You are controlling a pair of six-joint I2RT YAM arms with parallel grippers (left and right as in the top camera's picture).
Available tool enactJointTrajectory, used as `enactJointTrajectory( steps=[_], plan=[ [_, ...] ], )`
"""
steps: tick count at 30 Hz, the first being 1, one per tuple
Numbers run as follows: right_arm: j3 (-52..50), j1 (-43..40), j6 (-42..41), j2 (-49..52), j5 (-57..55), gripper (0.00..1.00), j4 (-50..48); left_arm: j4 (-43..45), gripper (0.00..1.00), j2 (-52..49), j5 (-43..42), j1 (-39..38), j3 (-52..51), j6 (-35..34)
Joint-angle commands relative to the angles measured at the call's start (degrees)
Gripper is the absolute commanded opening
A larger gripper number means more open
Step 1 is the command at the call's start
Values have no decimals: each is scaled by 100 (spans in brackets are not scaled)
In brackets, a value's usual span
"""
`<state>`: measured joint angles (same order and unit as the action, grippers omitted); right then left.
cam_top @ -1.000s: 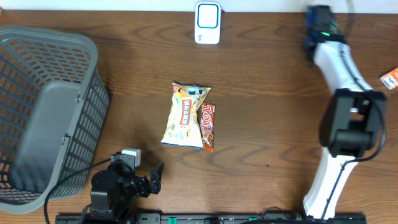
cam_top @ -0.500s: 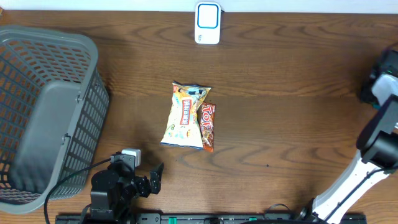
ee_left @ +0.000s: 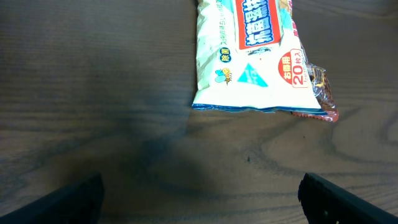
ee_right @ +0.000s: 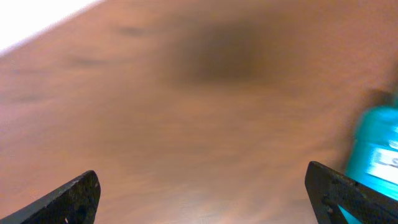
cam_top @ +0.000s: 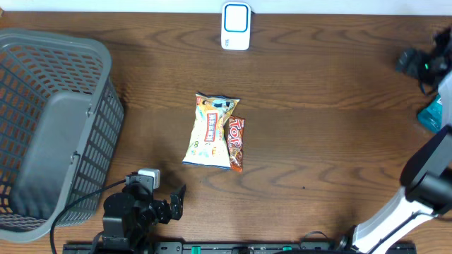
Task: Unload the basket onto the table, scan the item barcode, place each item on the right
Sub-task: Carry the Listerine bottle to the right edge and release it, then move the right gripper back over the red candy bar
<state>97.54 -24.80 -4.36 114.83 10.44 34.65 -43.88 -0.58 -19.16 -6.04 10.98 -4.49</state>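
Note:
A white and yellow snack bag [cam_top: 210,130] lies flat at the table's middle, partly over an orange packet [cam_top: 236,144]. The white barcode scanner [cam_top: 235,26] stands at the far edge. My left gripper [cam_top: 174,203] rests near the front edge, open and empty; in its wrist view the bag's [ee_left: 249,56] lower end lies ahead of the fingers [ee_left: 68,202]. My right gripper [cam_top: 413,63] is at the far right, open with nothing between its fingers [ee_right: 348,199]. A teal packet [cam_top: 431,113] lies beside it, blurred [ee_right: 376,149] in the right wrist view.
A large grey slatted basket [cam_top: 99,134] takes up the left side of the wooden table [cam_top: 318,141]. The right arm's white base [cam_top: 385,212] rises from the front right corner.
My right arm has swung from the far middle-right out to the right edge and its gripper has opened wide. A teal packet now shows there. The left arm has not moved.

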Motion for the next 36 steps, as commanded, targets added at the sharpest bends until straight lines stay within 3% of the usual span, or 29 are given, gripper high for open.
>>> enactJointTrajectory(
  steps=[1, 8, 10, 13, 21, 25, 36],
  plan=[
    [146, 763, -874, -605, 807, 99, 387, -254, 100, 35, -24, 24, -15, 7],
    [2, 2339, -2686, -619, 1309, 99, 1224, -254, 100, 35, -24, 24, -15, 7],
    [-44, 2774, -2529, -577, 1589, 96, 1471, -254, 100, 35, -24, 24, -15, 7],
    [-90, 3560, -2212, -496, 1228, 77, 2022, -254, 100, 35, -24, 24, -15, 7],
    [-103, 5810, -2326, -35, -1519, 75, 2752, -254, 100, 35, -24, 24, -15, 7],
    [-103, 6540, -2734, 568, -2500, 64, 2817, -254, 100, 35, -26, 24, -15, 7],
    [-103, 7276, -2732, 1364, -3182, 61, 2643, -254, 100, 35, -24, 24, -15, 7]
  ],
)
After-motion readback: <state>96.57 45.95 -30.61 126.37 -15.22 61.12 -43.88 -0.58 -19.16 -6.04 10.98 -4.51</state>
